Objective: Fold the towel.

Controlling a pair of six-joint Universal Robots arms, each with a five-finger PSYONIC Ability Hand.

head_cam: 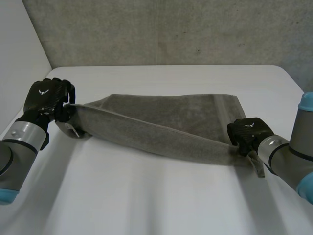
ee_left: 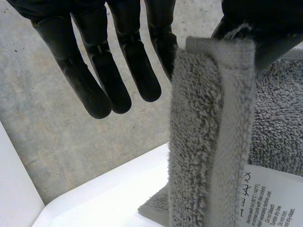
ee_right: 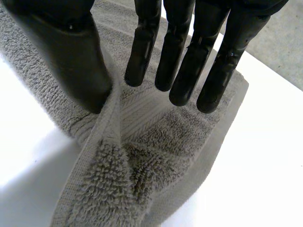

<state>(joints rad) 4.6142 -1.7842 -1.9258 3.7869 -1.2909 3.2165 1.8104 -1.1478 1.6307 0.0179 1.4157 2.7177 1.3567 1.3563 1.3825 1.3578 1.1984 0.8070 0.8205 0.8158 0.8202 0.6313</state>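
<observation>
Towel: grey terry-cloth towel (head_cam: 161,128), stretched across the white table (head_cam: 146,196), both ends raised.
Left hand (head_cam: 46,96): left corner is pinched at the thumb, fingers straight.
Right hand (head_cam: 249,132): right corner is pinched between thumb and straight fingers.

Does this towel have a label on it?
Yes, a white label with small printed text lies against the grey towel, beside its lifted edge.

A white table (head_cam: 161,196) stands before a grey, seemingly concrete wall (head_cam: 161,29), a pale panel (head_cam: 19,44) alongside.
</observation>
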